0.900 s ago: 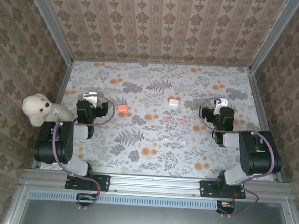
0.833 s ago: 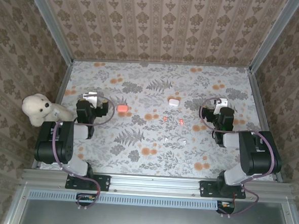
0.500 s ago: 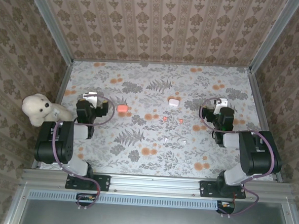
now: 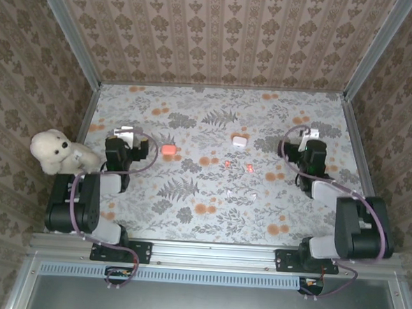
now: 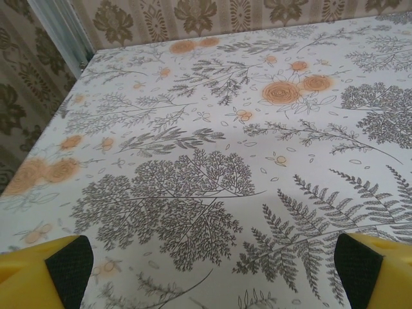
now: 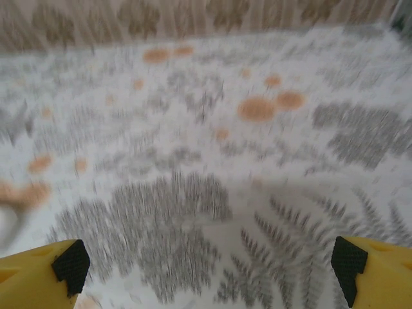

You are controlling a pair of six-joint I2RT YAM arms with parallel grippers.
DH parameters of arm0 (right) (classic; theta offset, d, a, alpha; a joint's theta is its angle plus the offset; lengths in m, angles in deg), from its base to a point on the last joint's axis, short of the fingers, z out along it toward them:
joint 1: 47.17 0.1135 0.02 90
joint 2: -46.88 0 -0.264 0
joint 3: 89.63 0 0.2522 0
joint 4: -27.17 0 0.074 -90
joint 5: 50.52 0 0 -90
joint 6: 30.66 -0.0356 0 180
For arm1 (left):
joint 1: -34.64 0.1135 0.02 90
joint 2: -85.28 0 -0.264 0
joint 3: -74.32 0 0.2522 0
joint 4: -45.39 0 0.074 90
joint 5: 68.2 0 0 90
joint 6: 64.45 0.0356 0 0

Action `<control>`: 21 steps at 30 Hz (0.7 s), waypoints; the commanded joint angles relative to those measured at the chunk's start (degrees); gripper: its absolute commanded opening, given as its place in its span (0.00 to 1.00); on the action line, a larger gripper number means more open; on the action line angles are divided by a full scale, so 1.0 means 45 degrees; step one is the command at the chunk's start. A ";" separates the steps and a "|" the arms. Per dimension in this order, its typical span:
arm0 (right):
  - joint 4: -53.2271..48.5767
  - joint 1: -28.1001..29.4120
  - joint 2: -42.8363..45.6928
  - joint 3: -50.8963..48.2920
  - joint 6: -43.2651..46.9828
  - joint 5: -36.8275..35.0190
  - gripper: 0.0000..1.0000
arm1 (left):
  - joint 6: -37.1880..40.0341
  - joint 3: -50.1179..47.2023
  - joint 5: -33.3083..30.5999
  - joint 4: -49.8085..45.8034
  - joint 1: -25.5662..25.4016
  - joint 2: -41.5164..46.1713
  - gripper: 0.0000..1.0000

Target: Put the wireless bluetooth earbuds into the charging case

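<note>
Floral table (image 4: 194,119): probable earbuds (image 4: 250,169) between left end effector (image 4: 125,131), right end effector (image 4: 306,137), apart.

The worktop (image 4: 215,120) is covered with a pale cloth printed with grey ferns, leafy sprigs and orange flowers. Three walls close it in, the back wall (image 4: 227,37), left wall (image 4: 22,66) and right wall (image 4: 405,104), all papered in beige with brown ornamental stripes. Slanting metal posts (image 4: 66,30) stand at the two far corners. A ribbed metal rail (image 4: 214,254) runs along the near edge, with a dark grey surface (image 4: 211,302) below it. The light is even and soft, with only faint shadows.
</note>
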 commanded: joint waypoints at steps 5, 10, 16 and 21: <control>-0.7728 -0.0160 0.0840 0.4241 -0.5125 0.0280 1.00 | -0.2020 0.3079 -0.1638 -0.6762 -0.0662 0.2289 1.00; -0.9797 0.1232 -0.0074 0.5847 -0.5726 0.1718 0.95 | -0.4546 0.4818 -0.1367 -1.0178 -0.1143 0.2437 1.00; -1.2460 0.4255 -0.2104 0.8418 -0.6776 0.0613 0.89 | -0.6731 0.5439 -0.0979 -1.1502 -0.1265 0.2313 1.00; -1.3840 0.5279 -0.4141 0.9970 -0.7966 -0.0416 0.85 | -0.7561 0.5782 -0.0551 -1.2129 -0.1279 0.2143 1.00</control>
